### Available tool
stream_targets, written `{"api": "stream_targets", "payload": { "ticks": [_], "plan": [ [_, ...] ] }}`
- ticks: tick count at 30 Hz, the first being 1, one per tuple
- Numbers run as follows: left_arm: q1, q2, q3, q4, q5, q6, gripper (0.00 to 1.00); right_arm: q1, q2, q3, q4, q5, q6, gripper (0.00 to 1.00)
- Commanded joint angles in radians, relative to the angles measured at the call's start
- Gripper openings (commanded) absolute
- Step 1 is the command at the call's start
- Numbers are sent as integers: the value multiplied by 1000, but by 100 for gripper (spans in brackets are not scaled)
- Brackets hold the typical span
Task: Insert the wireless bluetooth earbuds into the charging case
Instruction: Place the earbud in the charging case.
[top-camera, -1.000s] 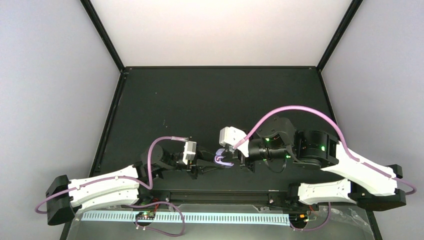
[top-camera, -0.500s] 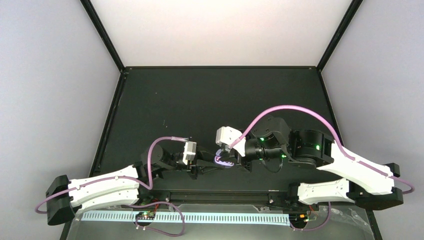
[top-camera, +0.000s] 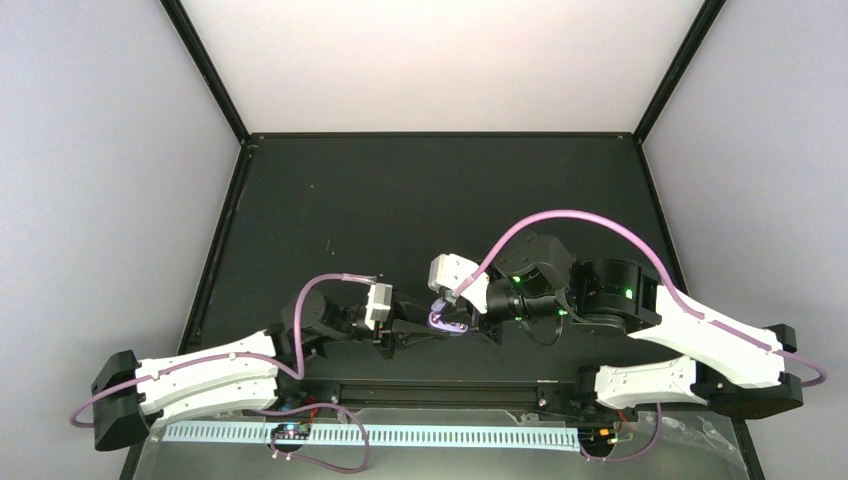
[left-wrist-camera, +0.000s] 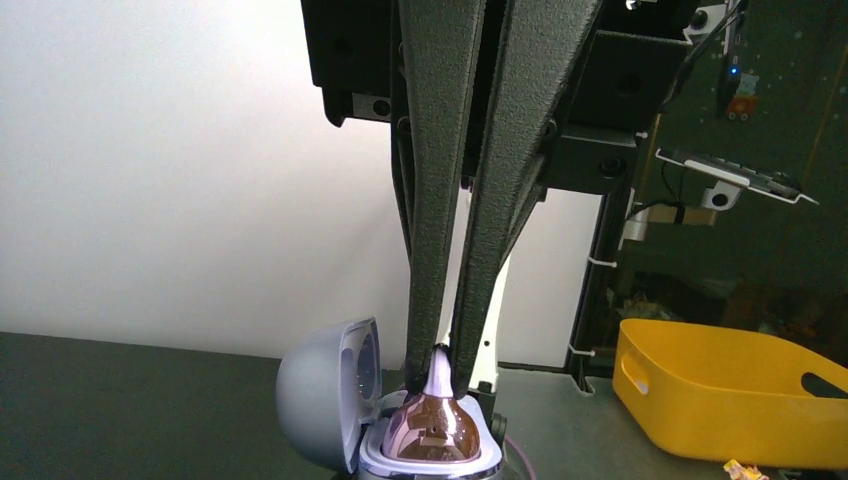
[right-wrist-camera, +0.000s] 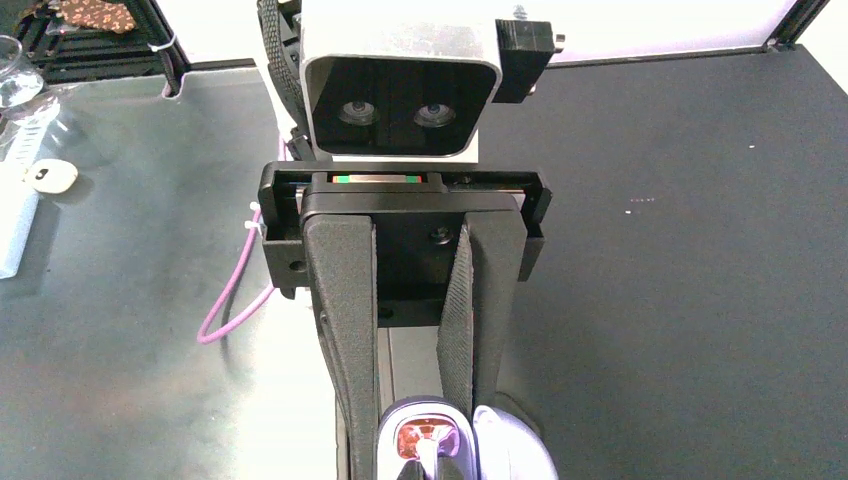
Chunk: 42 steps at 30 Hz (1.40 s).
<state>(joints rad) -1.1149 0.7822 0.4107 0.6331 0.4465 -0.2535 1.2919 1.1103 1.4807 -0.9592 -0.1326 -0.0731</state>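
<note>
The lavender-grey charging case (top-camera: 445, 322) sits between both arms near the front of the table, with its lid (left-wrist-camera: 315, 400) swung open. A glossy pinkish-purple earbud (left-wrist-camera: 432, 430) rests in the case's base. My left gripper (left-wrist-camera: 440, 362) is shut on the earbud's pale tip from above. My right gripper (right-wrist-camera: 415, 410) is shut on the case base (right-wrist-camera: 400, 425): one finger is against its outer side, the other stands between base and lid. In the top view the left gripper (top-camera: 430, 328) and right gripper (top-camera: 462, 316) meet at the case. No other earbud is in view.
A yellow bin (left-wrist-camera: 720, 400) stands beyond the table's edge in the left wrist view. A small white oval object (right-wrist-camera: 50, 177) and a glass (right-wrist-camera: 15, 80) lie off to the left in the right wrist view. A purple cable (right-wrist-camera: 235, 305) loops beside the left arm.
My right arm has shifted a little left toward the case and its jaws have closed onto the case base. The left gripper has stayed shut on the earbud.
</note>
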Motion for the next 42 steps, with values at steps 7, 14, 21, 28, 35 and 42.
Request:
{"api": "stream_targets", "payload": {
  "ticks": [7, 14, 21, 28, 35, 42],
  "plan": [
    [0, -33, 30, 15, -34, 16, 1, 6, 11, 12, 8, -3, 44, 1],
    [0, -54, 24, 17, -67, 19, 2, 7, 9, -17, 76, -15, 95, 1],
    [0, -73, 1, 53, -113, 13, 2, 7, -3, -41, 136, 4, 143, 1],
    [0, -84, -1, 80, -148, 13, 2, 7, -2, -51, 180, 32, 186, 1],
    [0, -100, -14, 100, -190, 14, 2, 7, -8, -70, 221, 59, 232, 1],
    [0, -110, -20, 110, -201, 14, 2, 7, -30, -104, 223, 61, 228, 5]
  ]
}}
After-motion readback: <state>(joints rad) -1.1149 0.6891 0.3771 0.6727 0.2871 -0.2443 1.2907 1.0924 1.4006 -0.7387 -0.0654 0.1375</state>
